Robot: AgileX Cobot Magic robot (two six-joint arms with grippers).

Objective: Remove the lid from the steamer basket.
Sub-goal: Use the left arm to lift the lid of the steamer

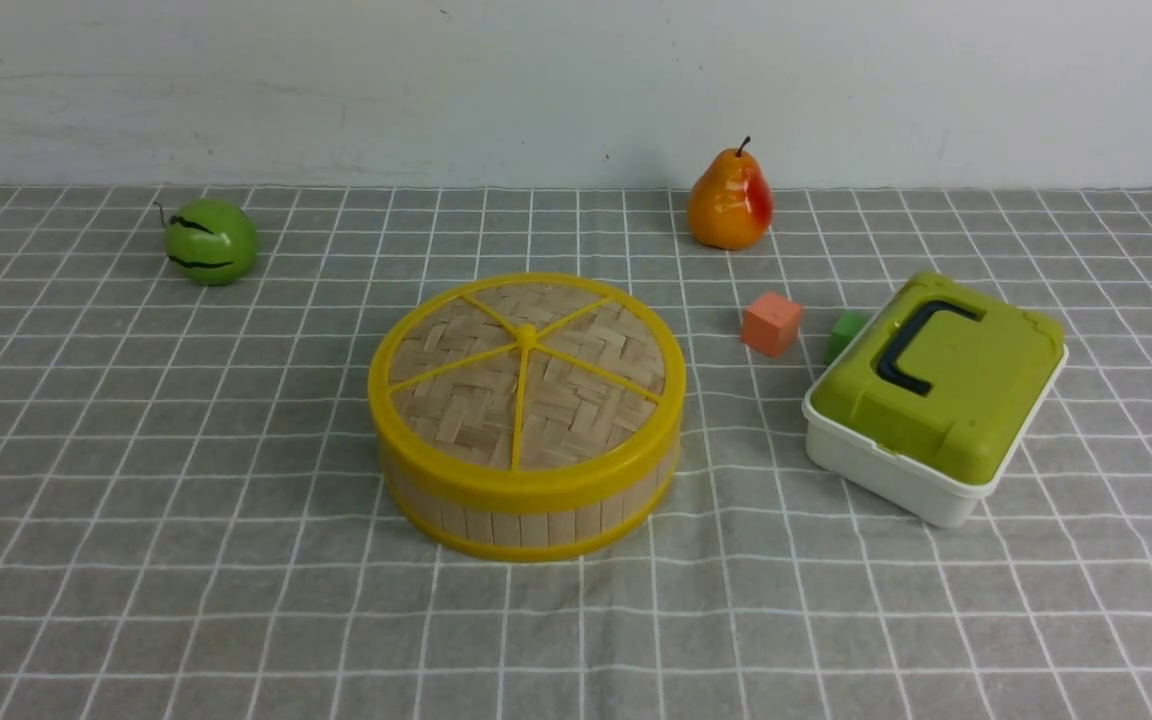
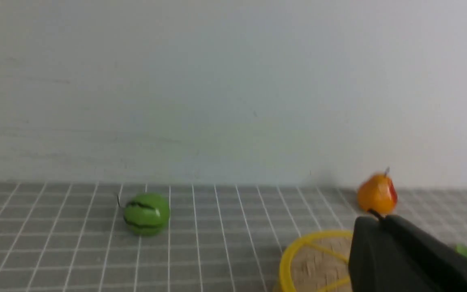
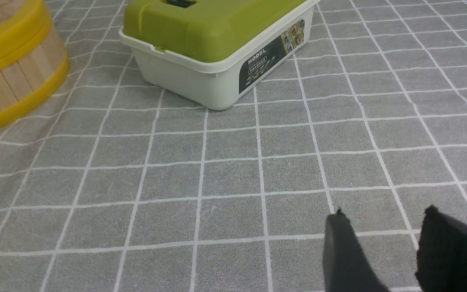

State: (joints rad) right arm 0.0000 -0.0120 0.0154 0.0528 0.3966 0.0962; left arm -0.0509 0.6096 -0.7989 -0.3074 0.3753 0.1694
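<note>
1. My right fingers [image 3: 385, 219] stand apart, released, with nothing between them. Only the grey checked worktop [image 3: 217, 170] shows in the gap, and the tips hang low over it.
2. My left fingers [image 2: 379, 231] show only as one dark mass at the edge of the left wrist view. They are clenched.
3. The lid [image 1: 526, 375] lies flat on the basket [image 1: 526, 515], its yellow rim seated over the basket's top all round. Neither pair of fingers touches it.
4. From my left fingers the lid is ahead and off to the right. The fingers hide part of its rim in the left wrist view.
5. From my right fingers the basket is ahead and to the left, well apart.
6. The box [image 1: 936, 400], white with a green top, stands ahead of my right fingers, to the right of the basket and apart from it.
7. An orange cube [image 1: 771, 324] and a green cube [image 1: 844, 335] lie beyond the gap between basket and box, the green one just beside the box.
8. Far ahead of my left fingers, near the wall, a melon [image 1: 210, 241] sits. A pear [image 1: 731, 200] stands upright farther to the right.
</note>
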